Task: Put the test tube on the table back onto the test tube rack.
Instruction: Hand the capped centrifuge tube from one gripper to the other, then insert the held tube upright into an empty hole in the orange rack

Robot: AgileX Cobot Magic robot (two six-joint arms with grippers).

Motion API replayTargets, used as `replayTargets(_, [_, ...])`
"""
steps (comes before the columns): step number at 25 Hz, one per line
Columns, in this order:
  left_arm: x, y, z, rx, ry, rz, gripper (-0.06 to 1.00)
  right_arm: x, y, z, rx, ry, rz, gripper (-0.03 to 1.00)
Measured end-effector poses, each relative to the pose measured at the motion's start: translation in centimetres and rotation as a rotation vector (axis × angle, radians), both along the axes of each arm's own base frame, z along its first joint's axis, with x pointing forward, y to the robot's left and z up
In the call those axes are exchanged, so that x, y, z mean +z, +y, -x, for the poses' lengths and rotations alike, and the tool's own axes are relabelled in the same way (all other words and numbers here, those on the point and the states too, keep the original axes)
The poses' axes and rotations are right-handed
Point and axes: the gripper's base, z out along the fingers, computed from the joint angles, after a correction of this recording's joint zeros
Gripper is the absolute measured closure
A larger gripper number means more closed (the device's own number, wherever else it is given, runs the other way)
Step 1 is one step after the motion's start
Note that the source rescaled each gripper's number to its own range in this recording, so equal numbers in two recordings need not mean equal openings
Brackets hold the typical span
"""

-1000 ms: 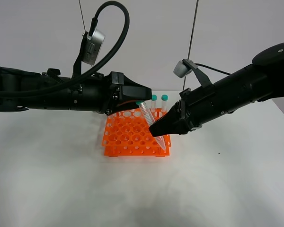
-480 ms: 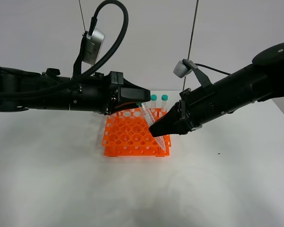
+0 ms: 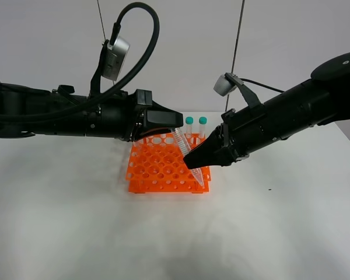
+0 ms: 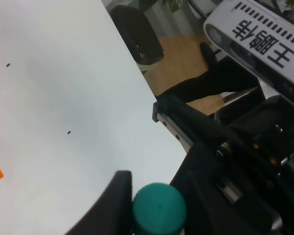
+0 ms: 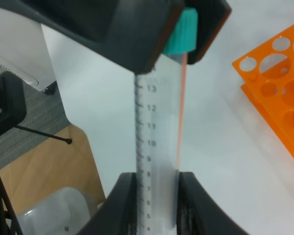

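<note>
Above the test tube rack: the test tube is hanging tilted, cap toward 11 o'clock and tip toward 5 o'clock, clear of the desk.
Left gripper: its fingers are pinching the teal cap, reaching in from 9 o'clock.
Right gripper: its fingers are clamping the tube's barrel, reaching in from 3 o'clock.
Reason for double hold: probably a handover, giving one arm a top grip for lowering the tube upright into a hole.
Racked tubes: two are standing at the rack's 12 o'clock edge.

Bright, even light; soft shadows.
</note>
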Motion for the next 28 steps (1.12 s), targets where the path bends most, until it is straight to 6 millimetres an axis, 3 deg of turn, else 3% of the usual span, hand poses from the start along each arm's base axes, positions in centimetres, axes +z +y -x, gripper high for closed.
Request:
replayTargets(2, [0.0,0.0,0.0,0.0,0.0,0.0,0.94,0.0,0.0,0.0,-0.005,0.001,0.001,0.88])
replayTargets(6, [0.0,0.0,0.1,-0.007,0.001,0.005,0.94,0.0,-0.1,-0.3,-0.051,0.015,0.004,0.23])
replayTargets(8, [0.0,0.0,0.1,-0.006,0.001,0.005,0.94,-0.1,-0.1,-0.3,-0.066,0.035,0.007,0.04])
replayTargets(12, [0.0,0.0,0.1,-0.006,0.002,0.005,0.94,1.3,-0.3,-0.3,-0.069,0.061,0.059,-0.02])
replayTargets(18, [0.0,0.0,0.1,-0.006,0.004,0.006,0.94,6.5,-1.4,-0.5,-0.16,0.123,0.213,-0.03])
replayTargets(20, [0.0,0.0,0.1,-0.006,0.004,0.006,0.94,7.4,-1.9,-0.8,-0.223,0.124,0.28,-0.03])
replayTargets(24, [0.0,0.0,0.1,-0.006,0.004,0.006,0.94,7.3,-3.2,-1.5,-0.363,0.12,0.404,-0.03])
replayTargets(28, [0.0,0.0,0.1,-0.006,0.004,0.006,0.94,5.9,-4.0,-2.9,-0.499,0.137,0.511,-0.03])
